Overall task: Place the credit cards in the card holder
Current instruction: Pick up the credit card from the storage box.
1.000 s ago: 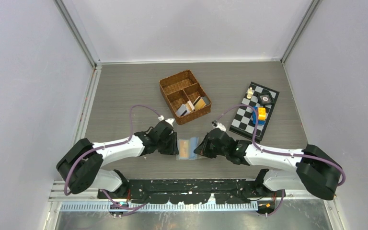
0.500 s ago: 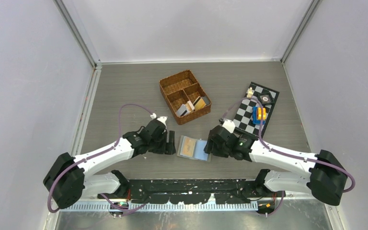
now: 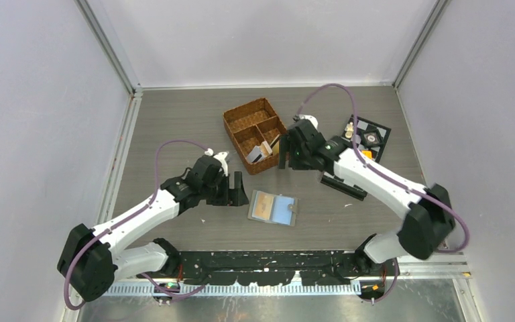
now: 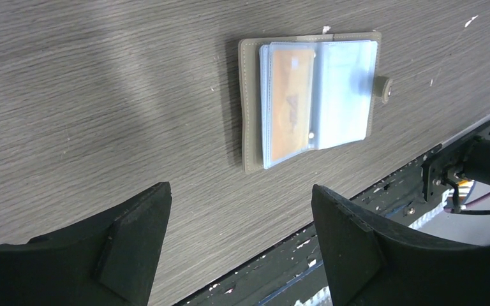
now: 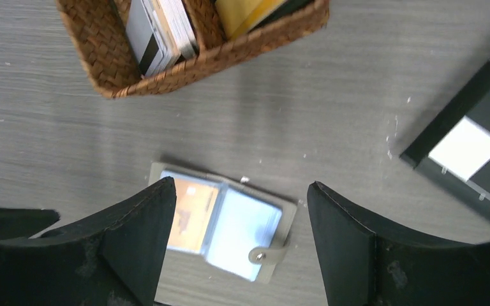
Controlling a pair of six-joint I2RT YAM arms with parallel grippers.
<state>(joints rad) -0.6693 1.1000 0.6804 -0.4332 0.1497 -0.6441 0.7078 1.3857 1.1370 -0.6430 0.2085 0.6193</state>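
Both end effectors gape wide and empty: left end effector at the open card holder's nine o'clock, right end effector at twelve. The print on the sleeved orange credit card is unreadable.

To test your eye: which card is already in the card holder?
The orange card, lying flat inside the open holder; the other cards stand on edge in the basket.

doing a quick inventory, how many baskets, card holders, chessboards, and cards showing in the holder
basket: 1
holder: 1
chessboard: 1
card showing in holder: 1
total: 4
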